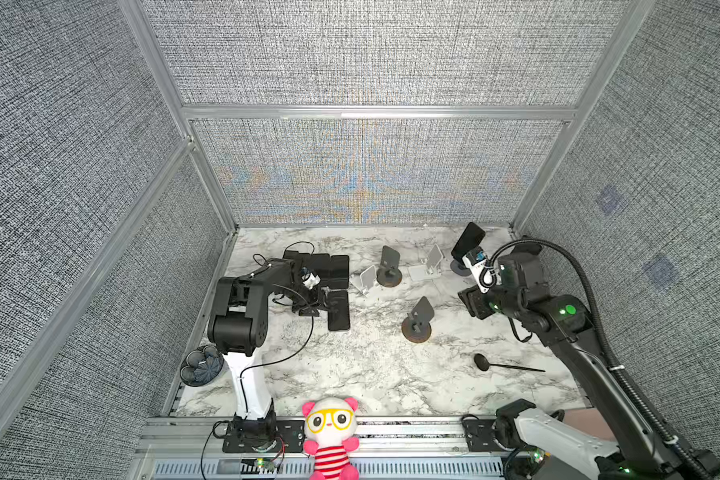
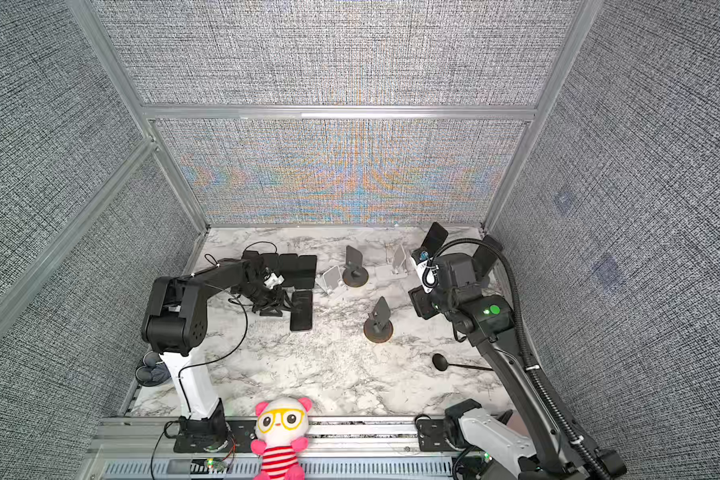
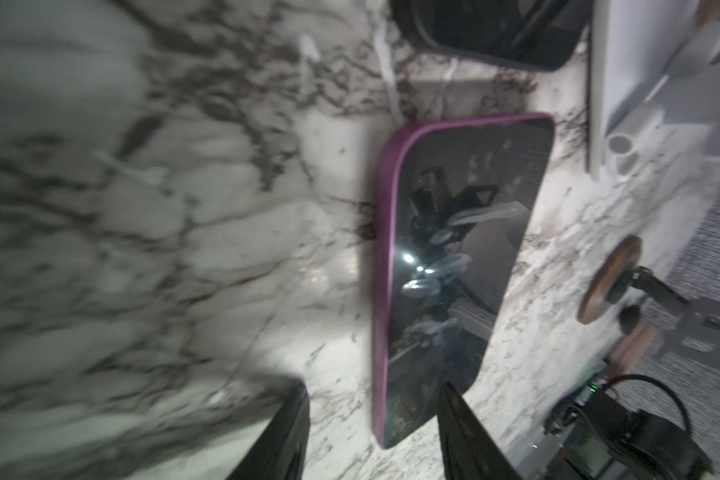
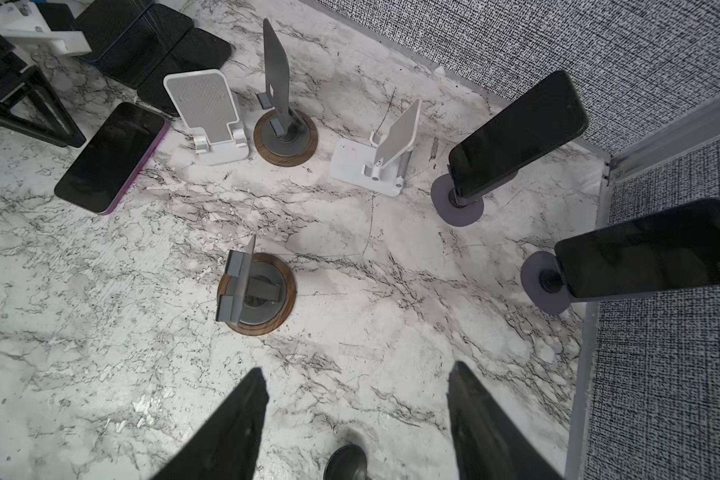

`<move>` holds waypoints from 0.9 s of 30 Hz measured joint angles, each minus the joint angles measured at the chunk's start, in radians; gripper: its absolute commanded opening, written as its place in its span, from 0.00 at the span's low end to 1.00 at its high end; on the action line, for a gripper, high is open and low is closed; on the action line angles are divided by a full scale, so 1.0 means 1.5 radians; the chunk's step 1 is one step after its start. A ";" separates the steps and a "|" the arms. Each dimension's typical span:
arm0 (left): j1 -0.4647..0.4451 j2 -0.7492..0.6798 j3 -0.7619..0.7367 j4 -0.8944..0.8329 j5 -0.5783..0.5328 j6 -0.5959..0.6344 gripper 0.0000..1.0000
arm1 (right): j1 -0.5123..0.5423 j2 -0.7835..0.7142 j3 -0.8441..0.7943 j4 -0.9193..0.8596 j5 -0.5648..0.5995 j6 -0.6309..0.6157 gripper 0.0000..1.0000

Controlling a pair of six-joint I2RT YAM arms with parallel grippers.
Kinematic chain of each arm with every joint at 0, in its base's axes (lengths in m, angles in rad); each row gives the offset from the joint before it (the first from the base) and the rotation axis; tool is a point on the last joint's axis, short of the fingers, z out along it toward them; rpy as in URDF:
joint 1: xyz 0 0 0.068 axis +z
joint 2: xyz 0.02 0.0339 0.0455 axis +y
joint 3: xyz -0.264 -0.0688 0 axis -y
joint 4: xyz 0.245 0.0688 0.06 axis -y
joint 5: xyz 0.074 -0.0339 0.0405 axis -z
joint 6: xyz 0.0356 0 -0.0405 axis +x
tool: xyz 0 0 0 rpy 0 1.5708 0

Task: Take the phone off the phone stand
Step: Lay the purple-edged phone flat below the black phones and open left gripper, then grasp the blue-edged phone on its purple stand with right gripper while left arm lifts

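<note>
A phone in a purple case [image 3: 454, 270] lies flat on the marble table [image 1: 371, 374], screen up; in a top view it is the dark slab [image 1: 338, 309]. My left gripper [image 3: 373, 386] hovers open over its near end, gripping nothing. Two dark phones [image 4: 516, 137] [image 4: 649, 253] lean on grey round-base phone stands [image 4: 458, 203] [image 4: 543, 282] at the back right corner. My right gripper [image 4: 356, 370] is open and empty above bare marble, short of both stands. In a top view one of these phones [image 1: 468, 241] shows just beyond the right wrist.
Empty stands fill the middle: two white ones [image 4: 204, 116] [image 4: 375, 162] and two with wooden bases [image 4: 285, 137] [image 4: 256, 291]. Several dark phones [image 1: 325, 266] lie together at the back left. A black spoon [image 1: 483, 361], a plush toy [image 1: 331, 432] and a dark bowl [image 1: 202, 365] sit nearer the front.
</note>
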 measured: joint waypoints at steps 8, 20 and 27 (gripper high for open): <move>-0.001 -0.097 0.051 -0.045 -0.074 0.028 0.54 | -0.044 0.032 0.059 -0.034 0.024 0.032 0.65; -0.001 -0.257 0.096 0.004 -0.142 0.097 0.54 | -0.358 0.155 0.178 -0.056 0.008 0.043 0.70; 0.000 -0.306 -0.011 0.135 -0.099 0.098 0.56 | -0.536 0.290 0.241 0.001 -0.122 0.010 0.71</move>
